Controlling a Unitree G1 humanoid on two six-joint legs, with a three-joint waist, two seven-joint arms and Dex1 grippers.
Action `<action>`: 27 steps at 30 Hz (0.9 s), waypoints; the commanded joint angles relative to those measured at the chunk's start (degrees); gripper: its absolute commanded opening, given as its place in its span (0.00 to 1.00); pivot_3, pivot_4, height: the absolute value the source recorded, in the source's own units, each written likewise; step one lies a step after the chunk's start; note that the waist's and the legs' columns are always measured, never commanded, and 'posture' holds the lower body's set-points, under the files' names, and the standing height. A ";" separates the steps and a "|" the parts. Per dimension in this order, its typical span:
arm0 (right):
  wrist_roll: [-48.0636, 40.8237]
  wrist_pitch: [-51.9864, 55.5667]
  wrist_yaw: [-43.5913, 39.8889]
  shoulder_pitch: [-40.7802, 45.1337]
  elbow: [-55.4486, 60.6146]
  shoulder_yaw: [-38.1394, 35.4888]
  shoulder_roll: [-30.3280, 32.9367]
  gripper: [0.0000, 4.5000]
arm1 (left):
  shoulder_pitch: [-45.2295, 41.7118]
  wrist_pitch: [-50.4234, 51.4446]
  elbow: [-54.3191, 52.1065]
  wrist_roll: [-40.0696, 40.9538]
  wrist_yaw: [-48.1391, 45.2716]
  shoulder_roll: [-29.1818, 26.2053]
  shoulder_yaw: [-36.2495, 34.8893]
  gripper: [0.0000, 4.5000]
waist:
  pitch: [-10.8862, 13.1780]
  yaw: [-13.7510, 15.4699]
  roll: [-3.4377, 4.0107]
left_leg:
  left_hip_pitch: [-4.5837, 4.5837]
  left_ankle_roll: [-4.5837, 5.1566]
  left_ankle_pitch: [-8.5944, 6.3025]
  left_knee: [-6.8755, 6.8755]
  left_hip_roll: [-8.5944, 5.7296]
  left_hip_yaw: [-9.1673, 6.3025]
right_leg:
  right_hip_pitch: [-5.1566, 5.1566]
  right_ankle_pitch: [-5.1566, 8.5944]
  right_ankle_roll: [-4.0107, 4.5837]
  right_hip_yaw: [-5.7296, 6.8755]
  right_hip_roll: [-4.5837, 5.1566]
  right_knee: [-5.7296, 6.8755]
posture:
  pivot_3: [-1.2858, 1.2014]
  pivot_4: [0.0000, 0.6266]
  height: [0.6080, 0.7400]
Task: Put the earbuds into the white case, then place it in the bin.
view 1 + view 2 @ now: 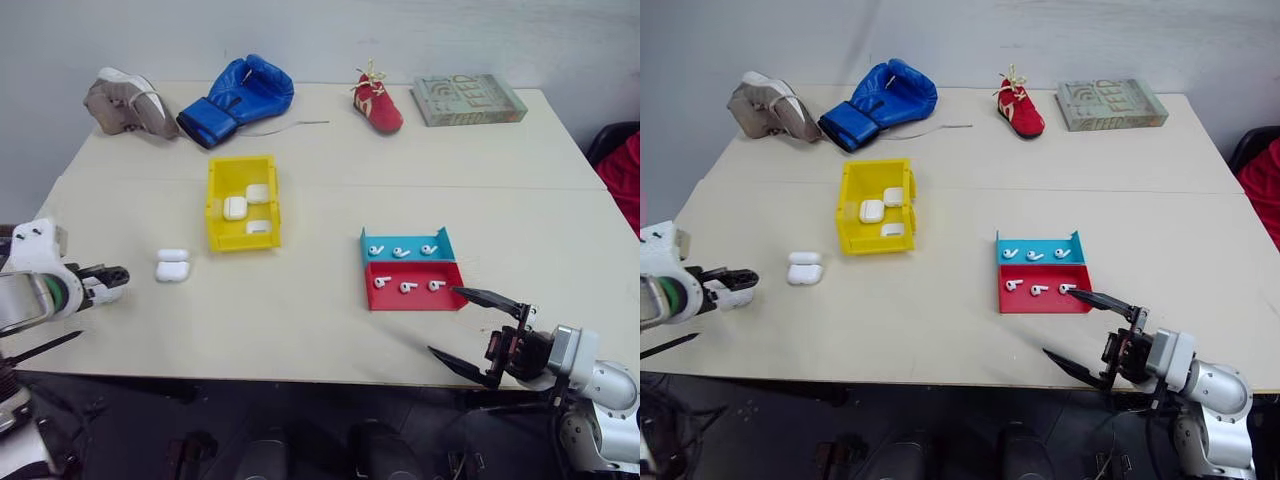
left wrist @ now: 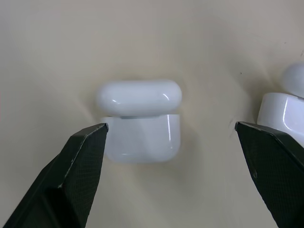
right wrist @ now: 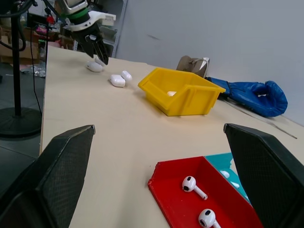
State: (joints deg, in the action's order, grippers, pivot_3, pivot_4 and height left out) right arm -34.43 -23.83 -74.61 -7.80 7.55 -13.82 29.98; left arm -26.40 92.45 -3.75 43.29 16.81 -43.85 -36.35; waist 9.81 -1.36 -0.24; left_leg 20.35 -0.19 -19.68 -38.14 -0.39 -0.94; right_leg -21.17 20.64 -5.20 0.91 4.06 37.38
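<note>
Lying open-lidded at the table's 9 o'clock, case (image 1: 172, 266) was empty; earbuds (image 1: 408, 287) remained in the tray (image 1: 414, 299); both grippers (image 1: 62, 305) (image 1: 468, 329) gaped, empty.

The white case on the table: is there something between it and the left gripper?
Nothing visible. In the left wrist view the white case lies on bare table just ahead of the open left gripper, lid ajar. Another white object sits beside one finger, not in the path.
</note>
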 commanded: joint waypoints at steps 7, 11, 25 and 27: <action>-1.56 -1.29 0.36 -1.37 2.90 -1.74 1.13 1.00 | -0.80 0.05 -1.83 -7.91 -0.63 2.63 -1.56 1.00 | 0.01 0.07 -0.04 | 0.01 -0.13 0.08 -0.01 0.00 0.02 | -0.13 0.00 0.00 -0.02 0.00 0.07 | 0.52 0.24 1.00; -1.48 -0.23 1.66 -1.07 4.20 -1.55 1.91 1.00 | -0.77 0.05 -1.91 -9.39 -1.46 3.28 -0.99 1.00 | 0.00 0.16 -0.05 | 0.01 -0.13 0.08 -0.01 0.00 0.02 | -0.13 0.00 0.00 -0.02 0.00 0.07 | 0.52 0.24 1.00; 0.36 5.76 8.05 0.73 10.76 -0.09 3.50 1.00 | -3.11 -0.61 2.63 -18.82 -8.62 4.85 2.33 1.00 | 0.00 0.52 -0.05 | 0.04 -0.14 0.09 -0.01 0.00 0.03 | -0.18 0.00 0.00 -0.02 0.00 0.10 | 0.52 0.24 1.00; 0.83 6.78 9.29 0.98 11.98 0.16 3.53 1.00 | -3.20 -1.09 3.02 -19.93 -9.58 4.75 3.03 1.00 | 0.00 0.67 -0.05 | 0.04 -0.14 0.09 -0.01 0.00 0.03 | -0.18 0.00 0.00 -0.03 0.00 0.10 | 0.52 0.24 1.00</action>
State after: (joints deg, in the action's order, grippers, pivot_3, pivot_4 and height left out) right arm -33.56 -17.62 -66.63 -7.15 16.56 -13.80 32.64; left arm -29.10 91.99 -1.39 25.29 7.92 -38.97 -33.67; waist 9.80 -0.69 -0.29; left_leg 20.39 -0.34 -19.59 -38.15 -0.39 -0.91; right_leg -21.36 20.65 -5.20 0.88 4.06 37.48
